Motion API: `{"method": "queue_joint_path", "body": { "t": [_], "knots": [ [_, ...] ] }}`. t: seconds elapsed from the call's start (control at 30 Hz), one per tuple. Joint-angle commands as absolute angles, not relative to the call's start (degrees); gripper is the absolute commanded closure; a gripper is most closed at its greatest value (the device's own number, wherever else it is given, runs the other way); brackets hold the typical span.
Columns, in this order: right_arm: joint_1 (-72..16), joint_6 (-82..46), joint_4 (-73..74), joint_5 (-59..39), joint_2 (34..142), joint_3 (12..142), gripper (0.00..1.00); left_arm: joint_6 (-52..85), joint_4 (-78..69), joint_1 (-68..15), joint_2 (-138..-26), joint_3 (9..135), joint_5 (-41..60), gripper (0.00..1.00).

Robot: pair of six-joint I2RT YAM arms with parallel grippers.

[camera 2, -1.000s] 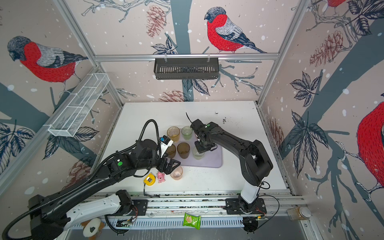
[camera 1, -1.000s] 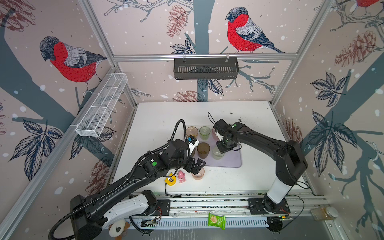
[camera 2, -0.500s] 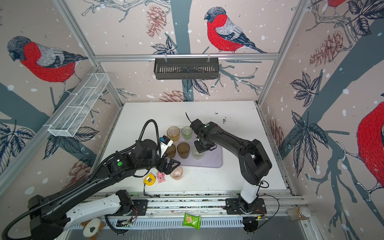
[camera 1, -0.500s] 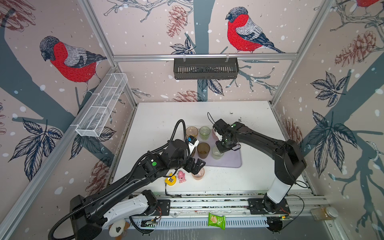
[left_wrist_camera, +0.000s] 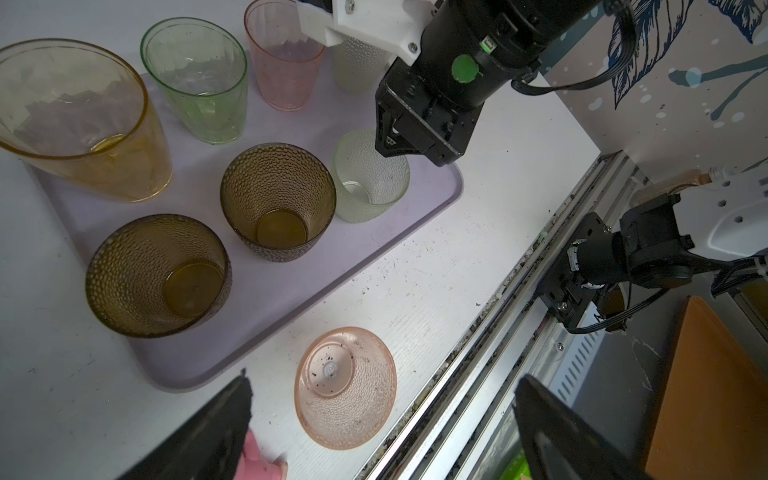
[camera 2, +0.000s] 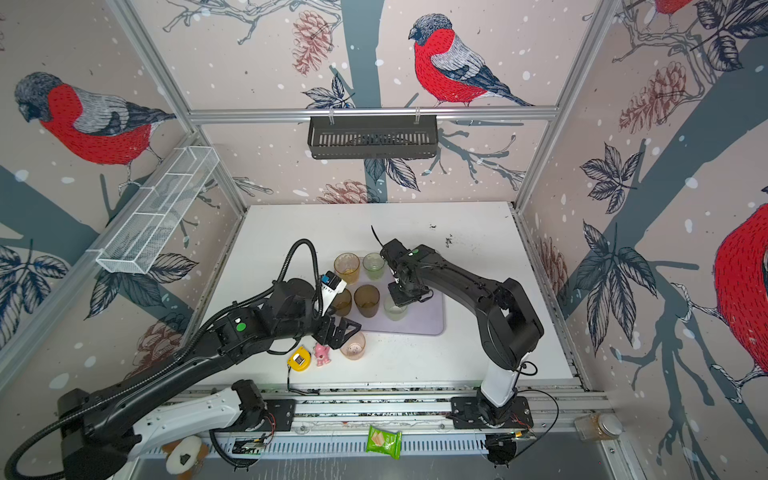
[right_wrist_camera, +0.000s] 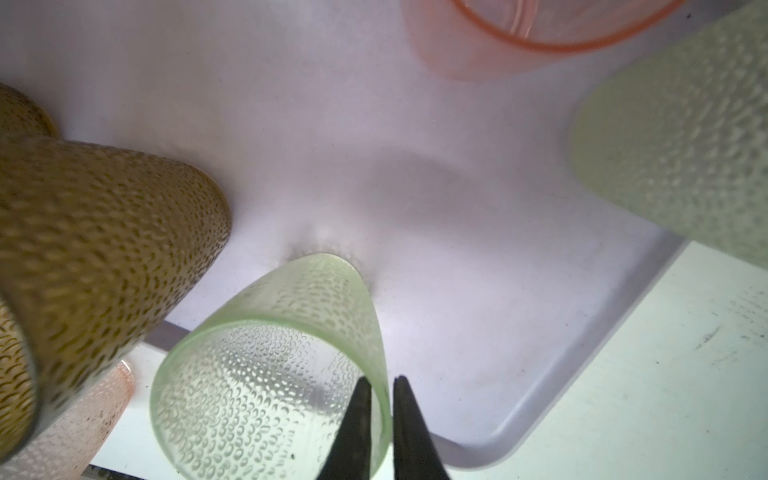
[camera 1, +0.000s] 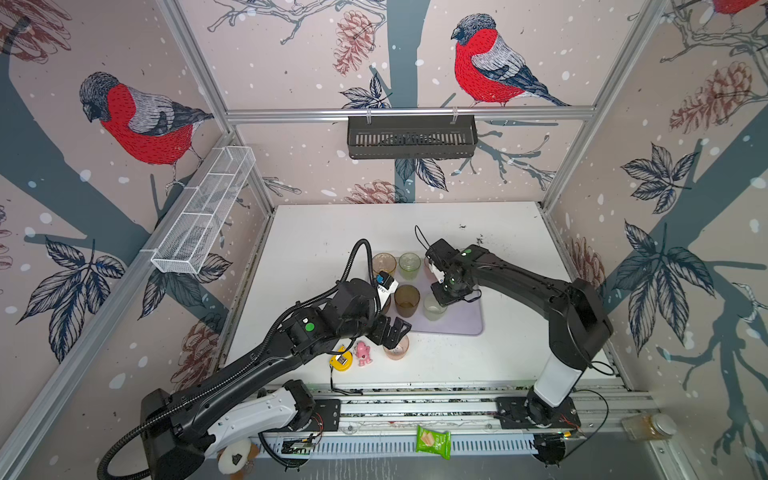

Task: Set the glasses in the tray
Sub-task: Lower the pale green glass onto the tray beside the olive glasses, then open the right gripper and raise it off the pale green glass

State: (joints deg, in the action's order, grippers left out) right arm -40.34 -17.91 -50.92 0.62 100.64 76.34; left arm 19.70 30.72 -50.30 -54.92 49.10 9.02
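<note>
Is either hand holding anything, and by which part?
Left hand: open, holding nothing. Right hand: fingers straddle the rim of the dimpled pale green glass on the tray, one inside, one outside; whether they pinch it cannot be told.

Pink toy (camera 1: 364,353) beside yellow tape measure (camera 1: 341,360) (both on the table (camera 1: 316,232)).

A large pale-lavender rectangular tray (camera 1: 463,326) lies on the white table (camera 1: 511,353). On it stand an amber translucent tumbler (camera 1: 383,263), a pale green tumbler (camera 1: 409,266), a brown dimpled tumbler (camera 1: 407,302) and a whitish-green dimpled tumbler (camera 1: 433,311). The right gripper (camera 1: 443,297) sits over this last tumbler's rim. Off the tray, a pink tumbler (camera 1: 397,349) stands under the left gripper (camera 1: 394,331), whose jaws are spread wide, beside a small pink toy figure (camera 1: 364,353).
</note>
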Motion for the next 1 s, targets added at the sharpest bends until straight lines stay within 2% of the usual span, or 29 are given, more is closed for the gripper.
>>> {"method": "queue_joint_path", "body": {
  "t": [0.0, 0.57, 0.87, 0.97],
  "knots": [
    [-40.43, -18.45, -50.54, 0.47, 100.46, 76.14, 0.82, 19.98, 30.16, -50.36, -54.95, 49.13, 9.23, 0.02],
    [-41.22, -19.06, -51.37, 2.1, 99.37, 76.77, 0.67, 20.26, 30.32, -50.34, -54.74, 48.95, 9.23, 0.02],
    [-43.08, -19.5, -53.07, 4.52, 99.17, 79.13, 0.54, 20.55, 30.06, -50.34, -54.28, 48.28, 9.49, 0.02],
    [-44.05, -19.99, -53.92, 5.36, 98.96, 80.04, 0.54, 20.74, 30.06, -50.36, -53.79, 48.05, 9.58, 0.02]
  ]
}}
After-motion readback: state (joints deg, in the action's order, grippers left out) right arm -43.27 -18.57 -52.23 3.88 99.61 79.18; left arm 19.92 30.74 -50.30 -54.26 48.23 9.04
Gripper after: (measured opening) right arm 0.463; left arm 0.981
